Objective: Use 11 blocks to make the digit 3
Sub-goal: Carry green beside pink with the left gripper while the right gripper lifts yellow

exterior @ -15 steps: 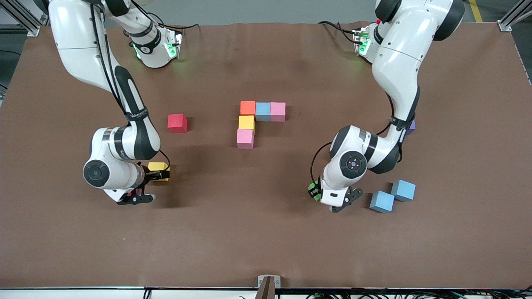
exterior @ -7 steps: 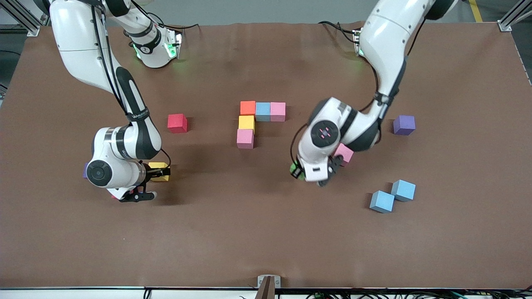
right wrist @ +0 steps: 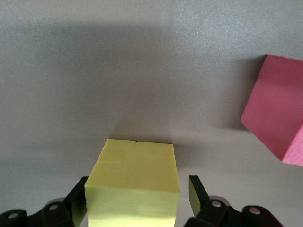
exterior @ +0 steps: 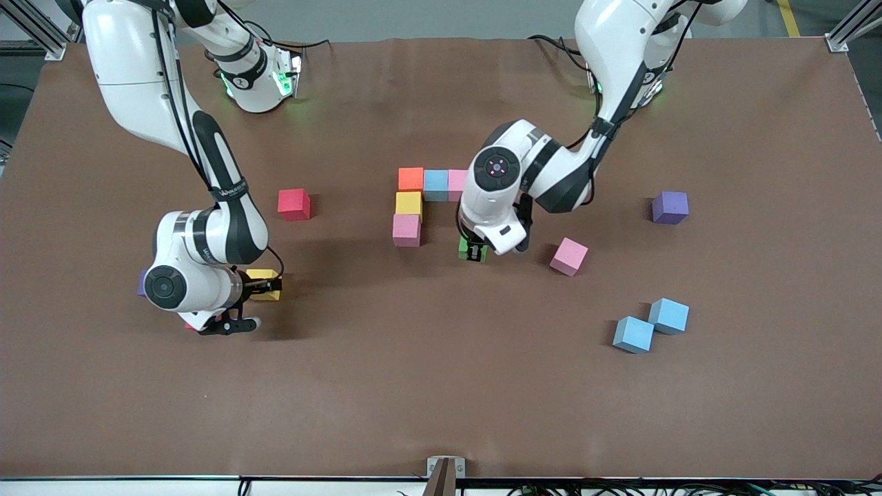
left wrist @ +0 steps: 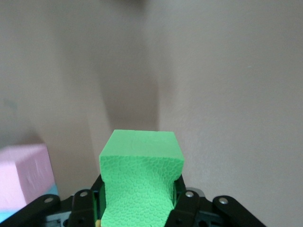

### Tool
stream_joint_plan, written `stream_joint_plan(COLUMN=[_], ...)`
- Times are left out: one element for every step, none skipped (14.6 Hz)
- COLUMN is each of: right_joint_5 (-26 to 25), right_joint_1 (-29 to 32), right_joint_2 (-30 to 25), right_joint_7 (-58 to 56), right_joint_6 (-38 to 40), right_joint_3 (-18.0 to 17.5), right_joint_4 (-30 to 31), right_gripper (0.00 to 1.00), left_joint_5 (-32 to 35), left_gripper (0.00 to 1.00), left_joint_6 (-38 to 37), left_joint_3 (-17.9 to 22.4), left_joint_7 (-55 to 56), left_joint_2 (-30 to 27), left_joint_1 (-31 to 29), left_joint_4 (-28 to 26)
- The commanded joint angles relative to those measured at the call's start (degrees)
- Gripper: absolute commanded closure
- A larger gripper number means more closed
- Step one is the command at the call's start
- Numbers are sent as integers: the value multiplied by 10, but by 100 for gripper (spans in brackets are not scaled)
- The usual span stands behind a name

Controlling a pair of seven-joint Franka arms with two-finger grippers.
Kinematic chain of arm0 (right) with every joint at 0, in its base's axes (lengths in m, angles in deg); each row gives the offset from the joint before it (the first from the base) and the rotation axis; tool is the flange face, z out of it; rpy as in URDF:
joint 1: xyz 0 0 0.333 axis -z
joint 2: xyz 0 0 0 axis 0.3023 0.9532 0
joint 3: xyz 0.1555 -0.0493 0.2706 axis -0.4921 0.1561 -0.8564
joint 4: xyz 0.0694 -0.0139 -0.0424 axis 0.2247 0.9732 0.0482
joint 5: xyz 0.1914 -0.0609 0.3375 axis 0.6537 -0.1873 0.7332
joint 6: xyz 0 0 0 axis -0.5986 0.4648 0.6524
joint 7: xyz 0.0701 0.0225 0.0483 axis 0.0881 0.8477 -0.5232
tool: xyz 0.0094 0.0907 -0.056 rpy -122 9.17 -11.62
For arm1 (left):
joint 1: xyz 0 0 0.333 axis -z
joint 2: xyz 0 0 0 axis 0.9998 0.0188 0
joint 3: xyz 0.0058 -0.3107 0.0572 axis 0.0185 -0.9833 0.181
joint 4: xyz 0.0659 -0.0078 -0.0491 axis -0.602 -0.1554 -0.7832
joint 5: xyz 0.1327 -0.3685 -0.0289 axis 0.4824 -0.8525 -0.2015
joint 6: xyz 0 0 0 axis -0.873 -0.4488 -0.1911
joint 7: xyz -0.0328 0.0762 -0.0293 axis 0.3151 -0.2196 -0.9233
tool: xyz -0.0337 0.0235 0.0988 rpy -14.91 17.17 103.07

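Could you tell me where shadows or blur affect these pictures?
Front view: soft arm shadows on the table. Left wrist view: blurred background, a dark streak above the green block. Right wrist view: broad shadow above the yellow block.

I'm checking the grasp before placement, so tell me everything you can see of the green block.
The green block is a small matte foam cube with a pebbled face and sharp edges. The left gripper is shut on it, its fingers pinching two opposite sides so the foam bulges slightly between them. It hangs upright over bare table, close to the pink block at the end of the partly built figure, touching nothing but the fingers.
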Motion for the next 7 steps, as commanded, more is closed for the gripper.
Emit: stream_joint_plan(right_joint_5=[8,7,8,7,7,7,8], right_joint_1=[3,3,3,3,3,3,3], right_joint_2=[-13,-14,-14,-15,-15,-15,-15], right_joint_7=[-2,-2,-2,-2,-2,-2,-2], right_joint_6=[7,10,11,11,11,11,11], right_joint_3=[-5,-5,-5,-5,-5,-5,-5], right_joint_4=[12,12,12,12,12,12,12], right_gripper=[12,15,17,21,22,26,27], left_joint_5=[0,0,0,0,0,0,0], left_gripper=[79,79,79,79,79,79,79], left_joint_6=[43,47,54,64,75,87,95], left_joint_3=[6,6,6,6,6,7,8], left_joint_7=[80,96,107,115,124,133,139], left_joint_2=[14,20,23,25,31,37,43], left_joint_1=[30,33,33,35,38,47,50], left_joint_4=[-8,-5,-4,-4,-4,-4,-3])
